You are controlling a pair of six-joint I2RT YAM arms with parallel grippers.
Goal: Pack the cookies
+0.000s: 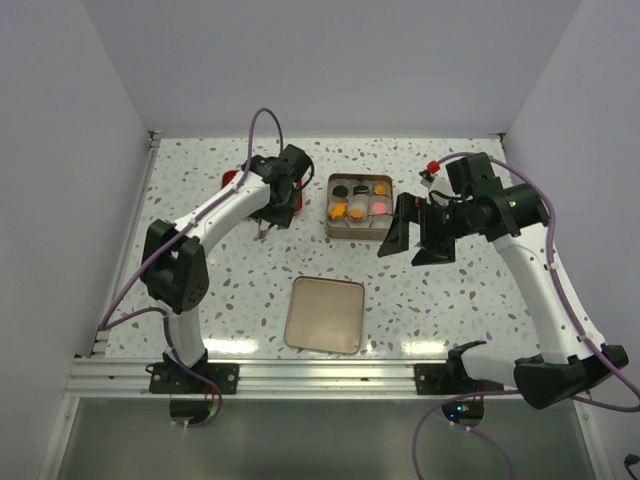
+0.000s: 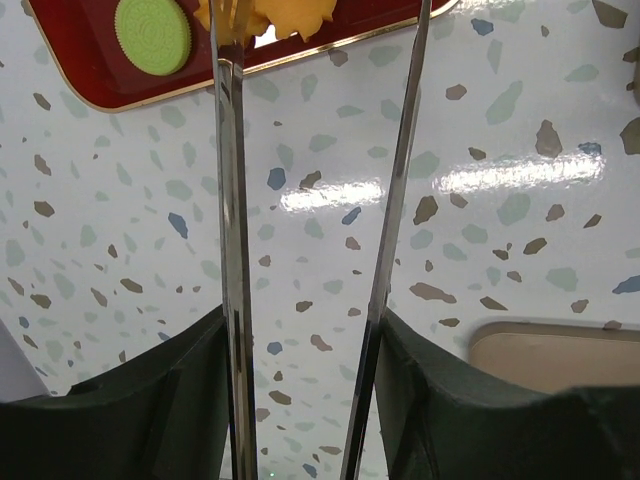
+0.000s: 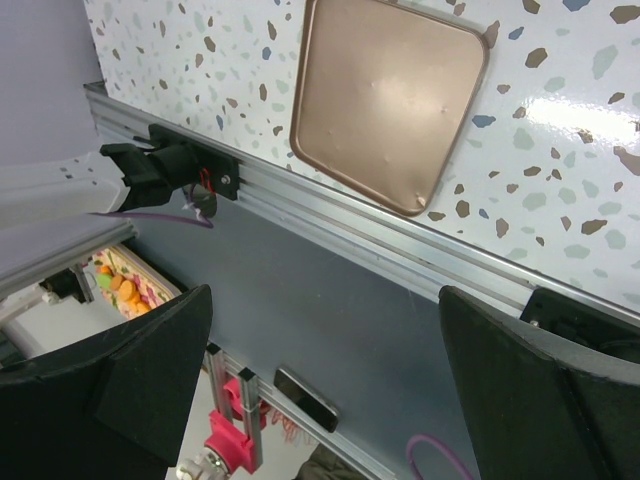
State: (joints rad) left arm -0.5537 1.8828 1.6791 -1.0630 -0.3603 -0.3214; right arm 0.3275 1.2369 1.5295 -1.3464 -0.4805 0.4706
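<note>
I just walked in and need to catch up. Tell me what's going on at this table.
Two robot arms are packing cookies into a compartmented tin, which already holds several. The left gripper, fitted with long metal tweezers, is open and empty near the red tray, where a green cookie and a yellow one wait. The right gripper hangs open beside the tin. The lid lies apart, nearer the bases.

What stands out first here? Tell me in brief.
The open tin mid-table, its paper cups filled with orange, pink and black cookies. Beside it the left gripper, fitted with long tweezers, hovers at a red tray holding a green cookie. The tan lid lies near the front edge.
</note>
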